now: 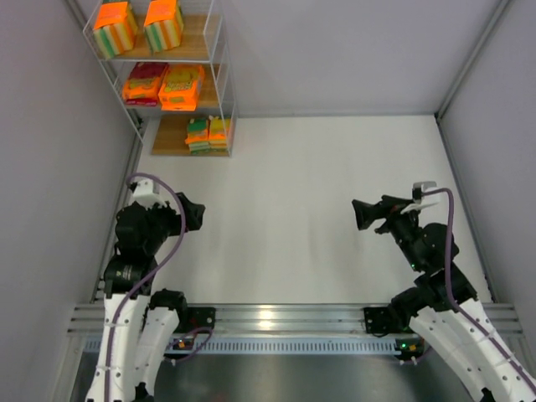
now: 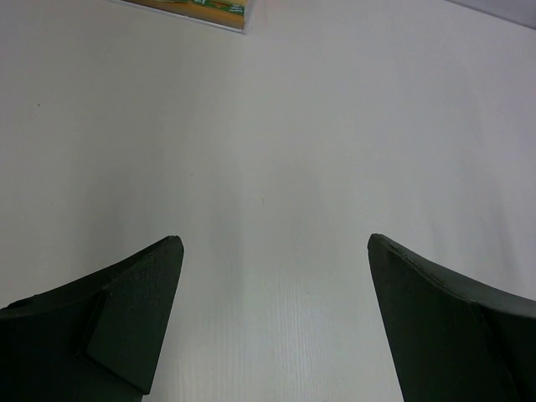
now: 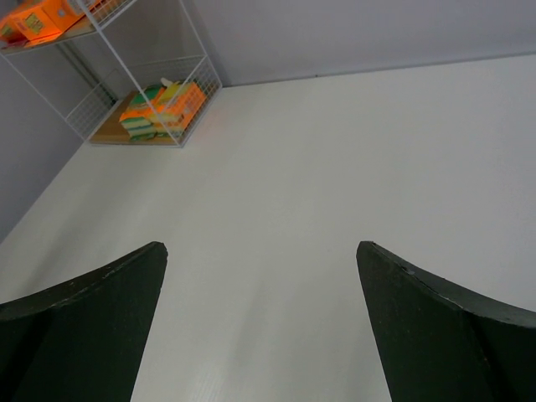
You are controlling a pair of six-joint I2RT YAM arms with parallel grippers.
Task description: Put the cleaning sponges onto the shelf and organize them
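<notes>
Step in hand: a last check, as I judge it, since no pack lies on the white tabletop.
Doing it well: keep both arms low and well apart from the tall white wire rack with pale wooden boards, look over each board for packs sitting crooked, and only go in to square up a pair.
Sponge packs: the bright orange cleaning sponge packs are all on the rack at eleven o'clock of the top view, two striped blocks on the top board, two flat packs in the middle, two on the lowest.
Left gripper: jaws spread wide, nothing between them.
Right gripper: jaws spread wide, empty.
Left arm pose: folded at eight o'clock, nose aimed towards two o'clock.
Right arm pose: folded at four o'clock, nose aimed towards nine o'clock.
</notes>
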